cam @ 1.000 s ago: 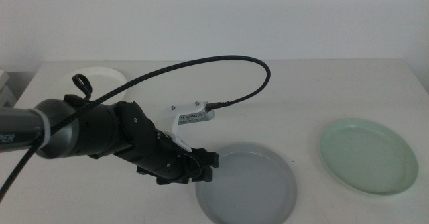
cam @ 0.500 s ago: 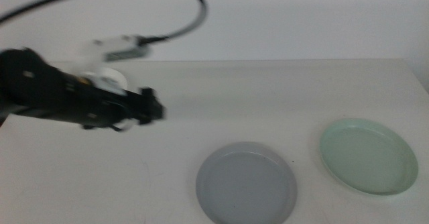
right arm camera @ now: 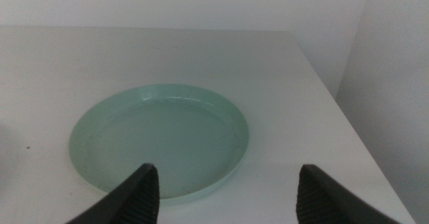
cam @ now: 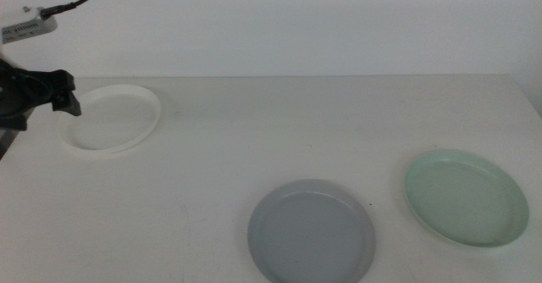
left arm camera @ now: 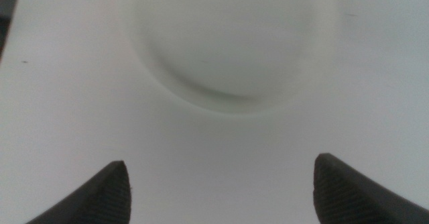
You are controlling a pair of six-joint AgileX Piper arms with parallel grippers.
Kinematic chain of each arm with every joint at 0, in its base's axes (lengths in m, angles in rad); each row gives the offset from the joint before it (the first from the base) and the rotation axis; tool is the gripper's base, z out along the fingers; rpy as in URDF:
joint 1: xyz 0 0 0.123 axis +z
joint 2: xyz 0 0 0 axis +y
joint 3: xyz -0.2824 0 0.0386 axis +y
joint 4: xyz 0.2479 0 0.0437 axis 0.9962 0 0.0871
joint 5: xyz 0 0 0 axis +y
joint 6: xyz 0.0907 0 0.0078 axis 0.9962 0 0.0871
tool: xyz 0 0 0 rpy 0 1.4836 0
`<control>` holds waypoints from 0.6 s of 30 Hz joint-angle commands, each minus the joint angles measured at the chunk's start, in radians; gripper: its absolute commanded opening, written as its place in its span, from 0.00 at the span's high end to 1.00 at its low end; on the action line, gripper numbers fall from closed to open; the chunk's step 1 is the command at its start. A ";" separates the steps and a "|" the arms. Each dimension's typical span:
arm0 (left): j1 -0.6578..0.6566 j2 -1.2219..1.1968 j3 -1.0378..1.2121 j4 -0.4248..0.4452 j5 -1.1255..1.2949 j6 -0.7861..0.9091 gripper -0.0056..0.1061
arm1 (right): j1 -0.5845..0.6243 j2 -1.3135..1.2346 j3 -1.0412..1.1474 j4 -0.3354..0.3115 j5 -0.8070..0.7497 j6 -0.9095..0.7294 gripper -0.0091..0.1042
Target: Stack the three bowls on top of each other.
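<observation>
Setting: a plain white counter [cam: 254, 147] against a pale wall.

Item 1, grey bowl [cam: 311, 231]: nearest the camera's edge of the counter in the middle view, lying flat and alone; taken here as the landmark.

Item 2, mint green bowl [cam: 466, 197]: to the right of the grey bowl and slightly farther back, apart from it, flat on the counter. The right hand [right arm camera: 221, 184] hovered just short of its near rim, jaws spread wide, gripping nothing; this hand lay outside the middle view.

Item 3, white bowl [cam: 113, 118]: well apart from the grey bowl, far back and to its left, flat on the counter.

Item 4, left hand [cam: 63, 92]: farther left of the grey bowl than any dish, above the white bowl's left rim. Its wrist camera showed the jaws released, set wide apart, holding nothing, the white bowl blurred beyond them.
</observation>
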 commanded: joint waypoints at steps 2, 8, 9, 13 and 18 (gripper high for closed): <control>0.034 0.078 -0.144 -0.008 0.056 -0.014 0.01 | -0.007 -0.027 -0.007 -0.006 -0.083 -0.009 0.46; 0.044 0.259 -0.303 0.075 0.080 -0.102 0.01 | -0.007 -0.027 -0.007 -0.006 -0.083 -0.009 0.46; 0.044 0.285 -0.323 0.083 0.080 -0.110 0.01 | -0.007 -0.027 -0.007 -0.006 -0.083 -0.009 0.46; 0.044 0.368 -0.375 0.102 0.070 -0.117 0.01 | -0.007 -0.027 -0.007 -0.006 -0.083 -0.009 0.46; 0.044 0.435 -0.379 0.093 -0.014 -0.118 0.01 | -0.007 -0.027 -0.007 -0.006 -0.083 -0.009 0.46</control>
